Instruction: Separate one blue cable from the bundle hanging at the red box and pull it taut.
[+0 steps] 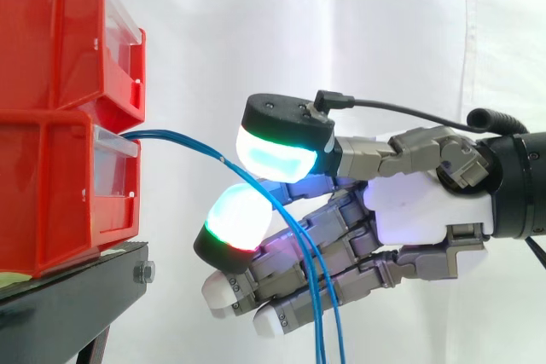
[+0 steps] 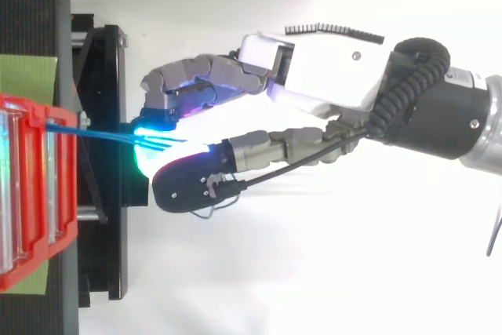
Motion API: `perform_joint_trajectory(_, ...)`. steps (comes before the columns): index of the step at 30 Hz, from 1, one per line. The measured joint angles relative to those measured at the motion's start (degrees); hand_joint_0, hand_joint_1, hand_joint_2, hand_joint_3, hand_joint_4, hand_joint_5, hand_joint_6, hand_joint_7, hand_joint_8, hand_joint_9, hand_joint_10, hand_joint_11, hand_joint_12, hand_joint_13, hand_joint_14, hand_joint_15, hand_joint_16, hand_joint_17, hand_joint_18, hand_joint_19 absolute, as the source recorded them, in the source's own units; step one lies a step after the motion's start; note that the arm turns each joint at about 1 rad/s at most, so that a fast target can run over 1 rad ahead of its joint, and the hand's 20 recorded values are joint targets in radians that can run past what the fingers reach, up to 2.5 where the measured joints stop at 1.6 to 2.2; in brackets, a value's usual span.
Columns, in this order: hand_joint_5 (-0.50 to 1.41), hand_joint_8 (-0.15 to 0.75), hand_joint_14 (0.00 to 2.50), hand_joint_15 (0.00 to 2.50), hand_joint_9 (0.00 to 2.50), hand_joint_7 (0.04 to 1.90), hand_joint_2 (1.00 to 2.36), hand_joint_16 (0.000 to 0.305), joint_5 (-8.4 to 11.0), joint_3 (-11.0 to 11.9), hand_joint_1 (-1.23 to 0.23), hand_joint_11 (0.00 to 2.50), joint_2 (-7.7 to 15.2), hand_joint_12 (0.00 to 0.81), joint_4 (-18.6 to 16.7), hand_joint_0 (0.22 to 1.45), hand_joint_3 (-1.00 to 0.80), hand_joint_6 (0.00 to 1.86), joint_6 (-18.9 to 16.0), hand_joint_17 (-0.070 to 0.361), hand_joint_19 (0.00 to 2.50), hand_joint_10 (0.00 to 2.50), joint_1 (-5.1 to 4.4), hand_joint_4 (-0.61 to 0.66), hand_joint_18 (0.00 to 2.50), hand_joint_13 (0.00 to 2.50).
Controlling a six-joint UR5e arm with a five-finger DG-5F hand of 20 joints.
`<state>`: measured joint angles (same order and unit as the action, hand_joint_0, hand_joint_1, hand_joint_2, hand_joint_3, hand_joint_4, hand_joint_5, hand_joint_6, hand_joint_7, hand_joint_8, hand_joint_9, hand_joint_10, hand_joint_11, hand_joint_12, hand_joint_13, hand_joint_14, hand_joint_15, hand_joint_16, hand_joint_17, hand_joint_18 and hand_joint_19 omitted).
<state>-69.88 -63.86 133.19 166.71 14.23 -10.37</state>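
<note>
Stacked red bins [image 1: 51,125] are being shown on a black stand [image 1: 68,296]. Blue cables [image 1: 171,135] running out of the lower one are being pinched between the glowing thumb and finger of the robot's hand [image 1: 426,210]. Their slack is being left hanging below it.

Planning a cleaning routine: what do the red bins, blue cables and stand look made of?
The red bins: likely moulded plastic, glossy, with ribbed walls and clear fronts. The blue cables: thin, smooth, probably plastic-sheathed wire; they bend in soft curves. The stand: black, matte, apparently metal, given the bolt at its corner.
</note>
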Motion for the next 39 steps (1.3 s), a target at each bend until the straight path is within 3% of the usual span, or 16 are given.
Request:
perform_joint_trajectory(8, -0.17, 0.278, 0.00, 0.01, 0.64, 1.05, 1.02, 0.035, -0.02, -0.01, -0.54, 0.26, -1.13, 0.272, 1.61, 0.63, -0.28, 0.72, -0.01, 0.078, 0.21, 0.01, 0.38, 0.17, 0.37, 0.36)
perform_joint_trajectory(12, -0.21, 0.283, 0.00, 0.01, 0.64, 0.96, 1.02, 0.035, 0.00, 0.02, -0.65, 0.31, -1.52, 0.275, 1.81, 0.64, -0.28, 0.80, 0.00, 0.079, 0.20, 0.01, 0.42, 0.17, 0.37, 0.36)
perform_joint_trajectory(22, -0.23, 0.269, 0.00, 0.01, 0.64, 0.85, 1.00, 0.035, 0.05, 0.21, -0.77, 0.37, -1.75, 0.274, 1.87, 0.73, -0.48, 0.87, 0.01, 0.080, 0.18, 0.01, 0.67, 0.16, 0.42, 0.39)
perform_joint_trajectory(25, -0.23, 0.270, 0.00, 0.02, 0.65, 0.87, 1.00, 0.035, 0.02, 0.64, -0.78, 0.38, -1.78, 0.274, 2.12, 0.68, -0.50, 0.88, 0.01, 0.079, 0.20, 0.01, 0.74, 0.17, 0.43, 0.41)
perform_joint_trajectory(29, -0.23, 0.272, 0.00, 0.03, 0.66, 0.86, 1.00, 0.036, 0.01, 1.49, -0.72, 0.40, -1.79, 0.276, 3.41, 0.59, -0.50, 0.87, 0.00, 0.080, 0.21, 0.01, 0.93, 0.18, 0.43, 0.42)
perform_joint_trajectory(31, -0.22, 0.287, 0.00, 0.04, 0.69, 0.86, 1.00, 0.036, 0.00, 1.77, -0.61, 0.39, -1.79, 0.279, 4.01, 0.56, -0.50, 0.86, 0.01, 0.082, 0.23, 0.01, 0.99, 0.19, 0.44, 0.42)
perform_joint_trajectory(34, -0.21, 0.284, 0.00, 0.04, 0.71, 0.89, 1.00, 0.035, -0.01, 2.20, -0.48, 0.39, -1.79, 0.273, 4.96, 0.59, -0.50, 0.85, 0.00, 0.079, 0.23, 0.01, 1.04, 0.17, 0.43, 0.43)
perform_joint_trajectory(39, -0.21, 0.288, 0.00, 0.05, 0.71, 0.91, 1.01, 0.035, -0.14, 2.64, -0.52, 0.40, -1.85, 0.273, 6.59, 0.64, -0.43, 0.86, -0.06, 0.078, 0.23, 0.01, 1.12, 0.15, 0.43, 0.42)
